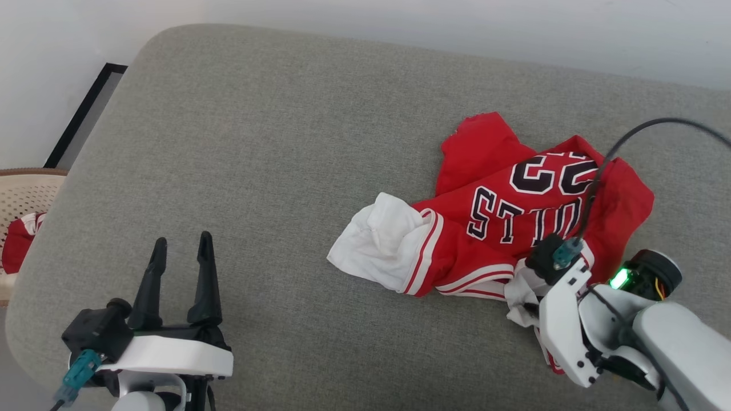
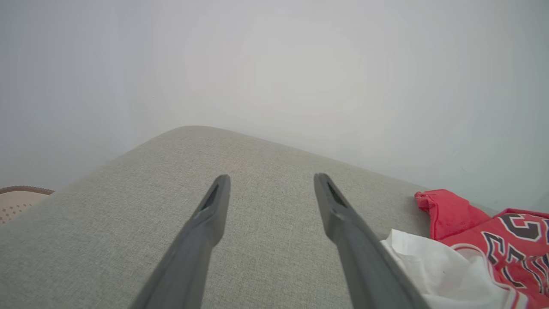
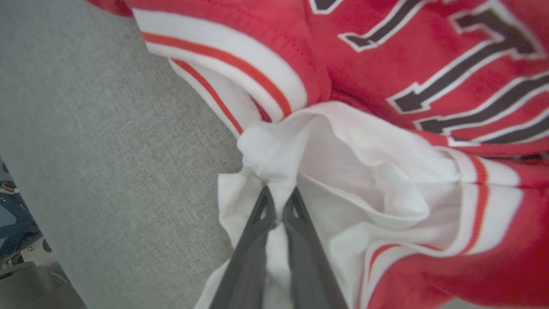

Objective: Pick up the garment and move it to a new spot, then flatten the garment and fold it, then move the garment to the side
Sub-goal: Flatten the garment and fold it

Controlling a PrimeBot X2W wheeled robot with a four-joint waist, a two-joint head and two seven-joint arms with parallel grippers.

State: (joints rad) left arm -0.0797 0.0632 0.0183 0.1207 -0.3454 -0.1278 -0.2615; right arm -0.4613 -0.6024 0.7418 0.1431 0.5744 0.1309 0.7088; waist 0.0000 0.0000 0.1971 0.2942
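Two grippers are mine. The nearer one, my left gripper (image 1: 183,238), hovers at my left over the bare grey cushion (image 1: 257,142). Its jaws stand wide apart with nothing between them.

At my lower right, my right gripper (image 3: 279,193) has its jaws drawn almost together, with a fold of white cloth pinched between the tips. That cloth is the near white edge of the shirt (image 1: 514,228). From above, my pale right forearm (image 1: 674,337) covers the spot, and a black cable (image 1: 628,137) arcs from the wrist over the red cloth.

The shirt lies crumpled on the right half of the cushion, well apart from my left gripper. One white sleeve spreads toward the middle, with red-and-white striped trim just beside it. Beyond that lies the red body, its dark white-outlined letters and numbers upside down to me. Its farthest part is a red flap toward the pale wall (image 1: 400,23).

Off the cushion's left edge stands a pale perforated basket (image 1: 28,194) with something red inside.
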